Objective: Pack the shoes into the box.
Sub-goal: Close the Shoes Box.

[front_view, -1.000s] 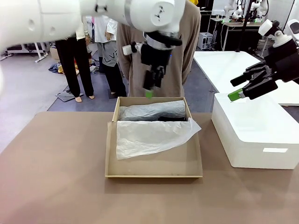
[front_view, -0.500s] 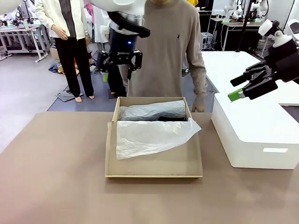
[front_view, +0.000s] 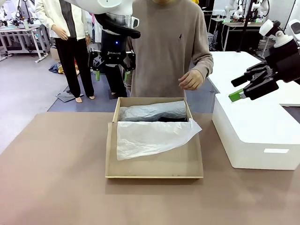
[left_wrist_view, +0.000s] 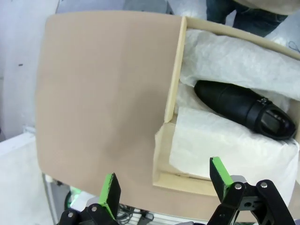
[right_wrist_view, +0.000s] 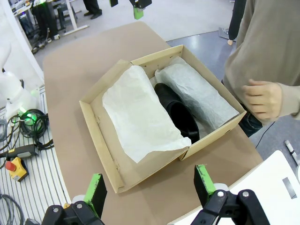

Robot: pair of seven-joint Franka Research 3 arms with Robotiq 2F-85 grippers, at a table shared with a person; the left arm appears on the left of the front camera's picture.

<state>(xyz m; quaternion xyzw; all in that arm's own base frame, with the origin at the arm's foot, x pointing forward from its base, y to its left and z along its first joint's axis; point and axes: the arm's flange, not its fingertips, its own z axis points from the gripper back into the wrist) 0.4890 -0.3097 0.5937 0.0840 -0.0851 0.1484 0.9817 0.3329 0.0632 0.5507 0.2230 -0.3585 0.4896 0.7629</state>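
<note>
Tan box sits mid-worktop. 1 black shoe lies inside with its buckle strap showing and both ends uncovered. Tissue-wrapped bundle lies along the far wall; contents hidden, cannot tell if it is the 2nd shoe. Left hand hangs beyond the box's far left corner, fingers apart, empty. Right hand is above white box, fingers apart, empty. Person's hand is raised behind the box.
</note>
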